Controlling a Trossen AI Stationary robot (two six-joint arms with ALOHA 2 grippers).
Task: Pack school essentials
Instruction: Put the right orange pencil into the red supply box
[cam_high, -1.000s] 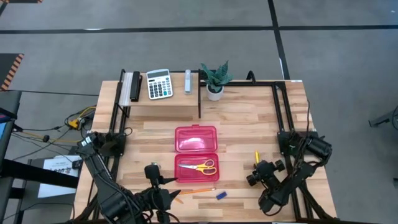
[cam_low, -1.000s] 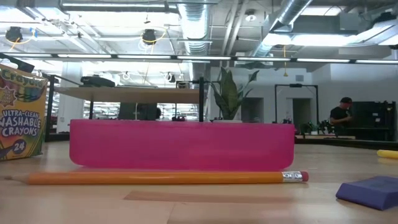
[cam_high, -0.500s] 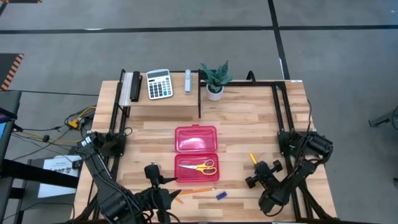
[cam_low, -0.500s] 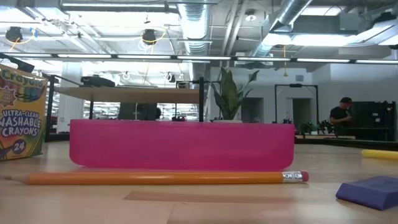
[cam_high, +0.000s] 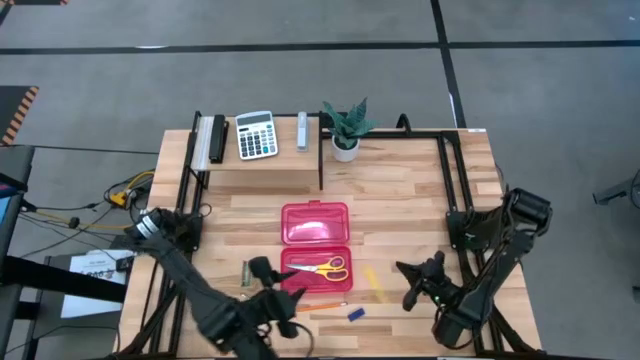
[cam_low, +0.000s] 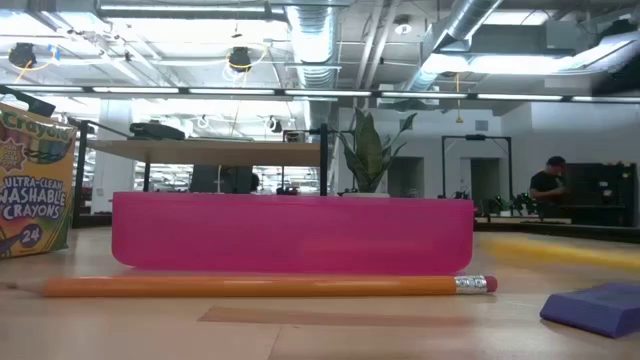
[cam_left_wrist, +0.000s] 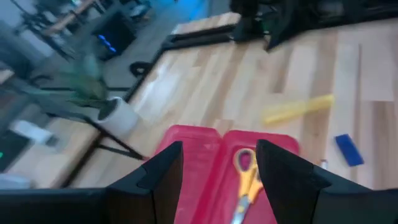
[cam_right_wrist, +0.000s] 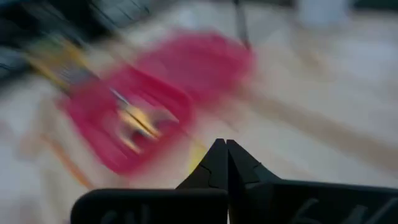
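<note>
Left gripper (cam_high: 268, 285), fingers spread and empty, sits just left of the open pink case (cam_high: 316, 243) holding the yellow-handled scissors (cam_high: 322, 268). Orange pencil (cam_high: 322, 306) and blue eraser (cam_high: 355, 314) lie below the case. Yellow stick (cam_high: 374, 284) lies just left of the right gripper (cam_high: 418, 277), fingers pressed together, empty. The low view shows the crayon box (cam_low: 34, 185).

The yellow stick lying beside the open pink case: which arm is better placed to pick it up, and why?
Probably the right: the yellow stick lies between the pink case and the right gripper, on its side. The left gripper sits across the case.
</note>
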